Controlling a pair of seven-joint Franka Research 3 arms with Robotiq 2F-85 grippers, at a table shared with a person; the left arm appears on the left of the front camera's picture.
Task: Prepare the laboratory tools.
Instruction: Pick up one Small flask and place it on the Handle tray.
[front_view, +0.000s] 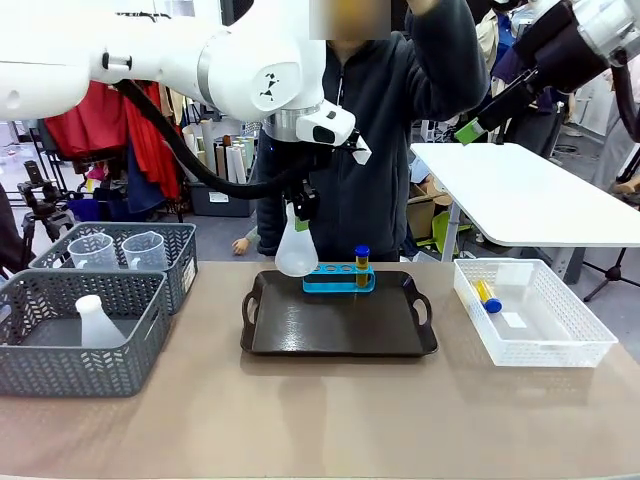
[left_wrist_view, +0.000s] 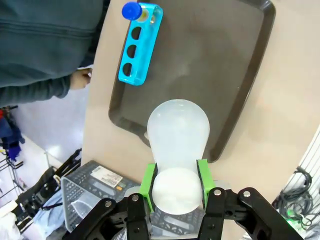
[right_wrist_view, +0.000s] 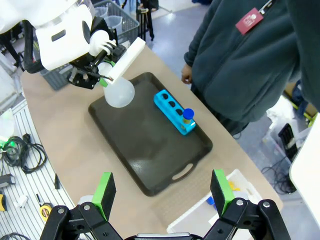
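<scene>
The left gripper (front_view: 298, 208) pinches the neck of the white flask (front_view: 296, 252), with its green pads tight on it. The flask hangs over the dark tray (front_view: 340, 325) near its 11 o'clock corner, just beside the blue rack (front_view: 338, 283). The tray's middle is bare. One blue-capped tube (front_view: 362, 262) stands at the rack's 3 o'clock end. The right gripper (right_wrist_view: 162, 192) is spread wide and holds nothing. The writing on the person's red badge (right_wrist_view: 248, 20) is too small to read.

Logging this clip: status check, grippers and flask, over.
Left gripper shut on neck of conical flask, held over a corner of the tray. Right gripper open, raised high. Rack with one tube stands nearby on tray; nothing seen in the way.
</scene>
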